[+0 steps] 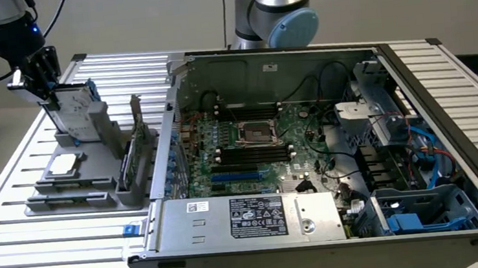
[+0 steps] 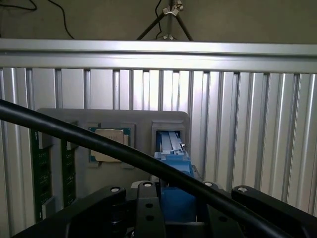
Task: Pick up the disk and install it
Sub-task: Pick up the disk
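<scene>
The end effector (image 1: 48, 85) grips the top edge of the disk (image 1: 79, 112), which stands on edge, long axis nearly upright, directly below it at the grey holder (image 1: 72, 204) on the desk's (image 1: 42, 255) far side at the exterior view's left. The open computer case (image 1: 242, 69) lies well apart to that view's right.

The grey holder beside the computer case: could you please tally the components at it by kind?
disk: 1
processor chip: 1
green circuit cards: 3
Total: 5
</scene>
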`<state>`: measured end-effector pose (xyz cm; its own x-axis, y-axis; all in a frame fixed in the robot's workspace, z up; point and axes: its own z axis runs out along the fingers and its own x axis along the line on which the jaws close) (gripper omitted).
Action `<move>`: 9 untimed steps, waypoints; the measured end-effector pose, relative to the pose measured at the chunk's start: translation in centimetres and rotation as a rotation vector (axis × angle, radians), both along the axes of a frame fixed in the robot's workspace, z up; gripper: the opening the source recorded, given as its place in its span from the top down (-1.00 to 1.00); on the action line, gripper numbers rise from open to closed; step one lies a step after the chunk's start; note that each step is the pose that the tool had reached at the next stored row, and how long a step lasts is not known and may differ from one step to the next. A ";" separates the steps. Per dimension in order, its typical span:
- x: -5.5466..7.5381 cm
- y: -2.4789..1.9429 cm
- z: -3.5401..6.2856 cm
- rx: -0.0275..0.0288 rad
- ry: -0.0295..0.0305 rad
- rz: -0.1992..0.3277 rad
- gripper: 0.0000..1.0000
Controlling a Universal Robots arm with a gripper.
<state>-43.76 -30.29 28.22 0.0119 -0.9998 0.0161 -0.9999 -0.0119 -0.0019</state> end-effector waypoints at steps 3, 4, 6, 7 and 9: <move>0.0 0.01 1.25 0.0001 0.0000 0.000 0.35; 0.0 0.01 1.70 0.0001 0.0001 0.000 0.35; 0.0 0.01 2.59 0.0001 0.0000 0.000 0.35; 0.0 0.01 3.08 0.0000 0.0002 0.000 0.35; 0.0 0.00 3.97 0.0000 0.0000 0.000 0.35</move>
